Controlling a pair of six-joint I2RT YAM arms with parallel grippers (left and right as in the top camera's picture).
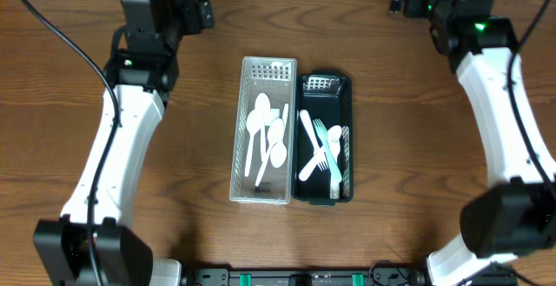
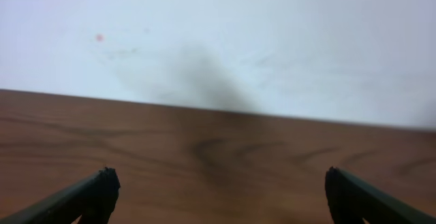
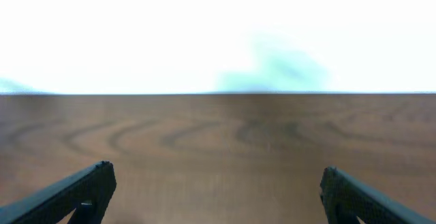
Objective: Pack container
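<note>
**Cutlery Grouped at Mid-Worktop, Both Claws Moving Clear**

The black container is set at the middle of the worktop, touching the white basket on the side toward the left edge. White forks and a teal utensil are laid in the container. White spoons are laid in the basket, seemingly sorted by kind. The left claw is spread and empty near the far left corner. The right claw is likewise spread near the far right corner, presumably so both receptacles are unobstructed.
</note>
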